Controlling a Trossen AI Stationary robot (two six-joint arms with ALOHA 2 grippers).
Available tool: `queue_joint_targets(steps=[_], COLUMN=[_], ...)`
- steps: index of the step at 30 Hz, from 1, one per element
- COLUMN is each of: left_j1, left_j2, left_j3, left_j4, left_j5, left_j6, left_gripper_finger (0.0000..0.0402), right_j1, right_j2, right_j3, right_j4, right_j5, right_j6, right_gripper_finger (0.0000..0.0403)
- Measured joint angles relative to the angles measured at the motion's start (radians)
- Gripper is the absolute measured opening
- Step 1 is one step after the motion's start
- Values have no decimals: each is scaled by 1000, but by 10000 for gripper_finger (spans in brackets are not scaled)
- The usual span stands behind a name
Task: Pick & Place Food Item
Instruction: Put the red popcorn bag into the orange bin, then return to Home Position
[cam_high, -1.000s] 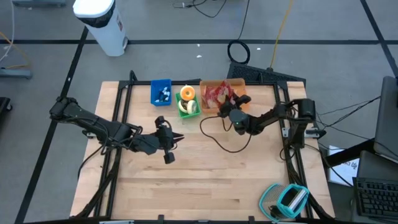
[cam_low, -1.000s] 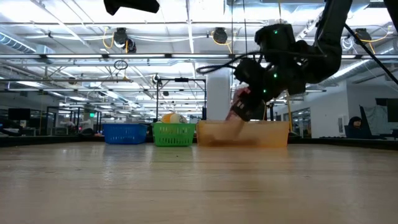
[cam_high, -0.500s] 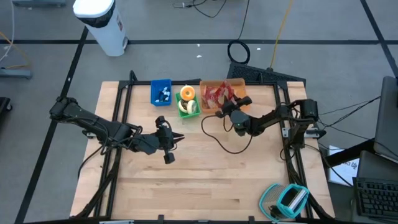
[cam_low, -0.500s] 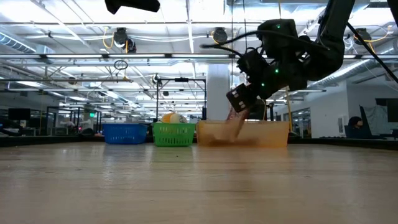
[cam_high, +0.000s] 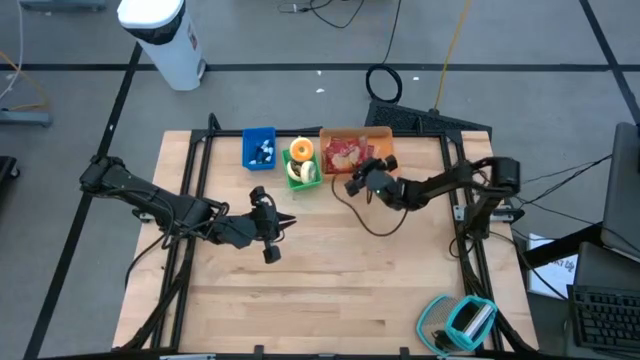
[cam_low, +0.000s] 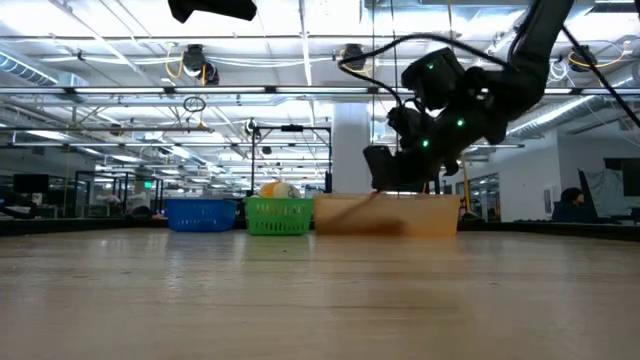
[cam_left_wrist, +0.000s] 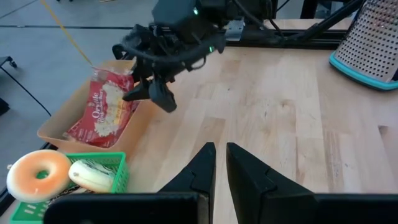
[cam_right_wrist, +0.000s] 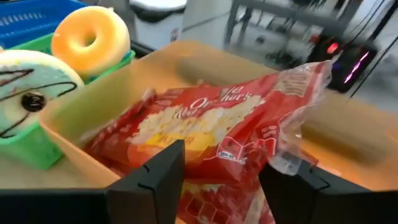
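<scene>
- Right gripper (cam_high: 357, 180): hangs at the near edge of the orange bin (cam_high: 385, 135), at the back of the table (cam_high: 340, 290). Jaws parted, a clear gap between the two fingers, nothing between them. Right wrist view: the two dark fingers (cam_right_wrist: 155, 177) stand apart, with the popcorn bag (cam_right_wrist: 211, 134) lying ahead of them inside the bin, not pinched.
- Left wrist view bears this out: the right gripper (cam_left_wrist: 152, 93) sits just beside the bin's wall, fingers spread, one at the bag's edge.
- Low view: right gripper (cam_low: 385, 175) above the table surface, in front of the orange bin (cam_low: 390, 215); no contact with the wood visible.
- Popcorn bag (cam_high: 347, 152): red, clear-ended, lying tilted in the orange bin, filling most of it.
- Left gripper (cam_high: 275, 225): over the middle-left of the table, well apart from the bins. Left wrist view shows its fingers (cam_left_wrist: 199, 171) nearly together, only a narrow slit between them, holding nothing.
- Green basket (cam_high: 303, 172): just left of the orange bin, touching or nearly so; holds an orange doughnut (cam_high: 301, 152) and a pale iced piece (cam_high: 297, 171) beside it.
- Blue bin (cam_high: 259, 149): left of the green basket, small dark and white items inside, too small to tell.
- Off the table: a white cylindrical bin (cam_high: 165, 35) on the floor behind, a teal-edged grater (cam_high: 465, 320) at the front right corner.
</scene>
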Motion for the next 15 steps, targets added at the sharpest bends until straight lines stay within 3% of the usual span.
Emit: queue_joint_targets(steps=[6, 15], left_j1=[6, 14], left_j2=[0, 0], left_j3=[0, 0], left_j4=[-3, -4], left_j5=[-1, -1], left_j6=[0, 6], left_gripper_finger=[42, 42], right_j1=[-54, -60], right_j2=[-165, -455], right_j3=[0, 1], right_j4=[-216, -455], right_j5=[-170, -179], right_j6=[76, 50], right_gripper_finger=[228, 289])
